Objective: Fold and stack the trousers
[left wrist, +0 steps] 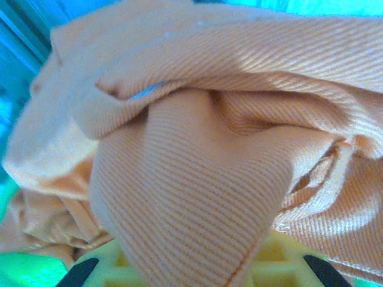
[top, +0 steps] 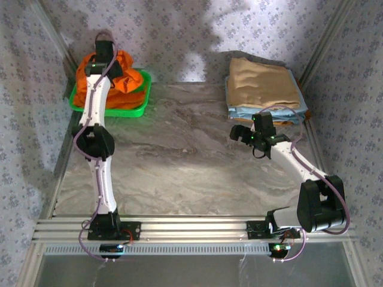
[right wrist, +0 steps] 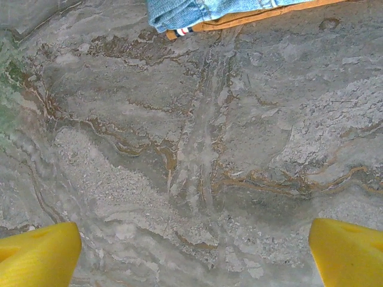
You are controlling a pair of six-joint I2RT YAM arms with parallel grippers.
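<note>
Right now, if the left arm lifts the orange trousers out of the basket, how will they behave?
Probably floppy: the trousers lie crumpled in soft folds, so they would likely drape and hang down. The ribbed weave looks grippy rather than slick. The heap bulges above the green basket, so a trailing leg might drag or tip it.

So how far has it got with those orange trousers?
Nothing is folded yet: the trousers lie bunched in the green basket. Under way: the left hand has them pinched between its fingers. The right hand hangs open above the table. To do: lift, fold and stack, probably on the folded pile.
</note>
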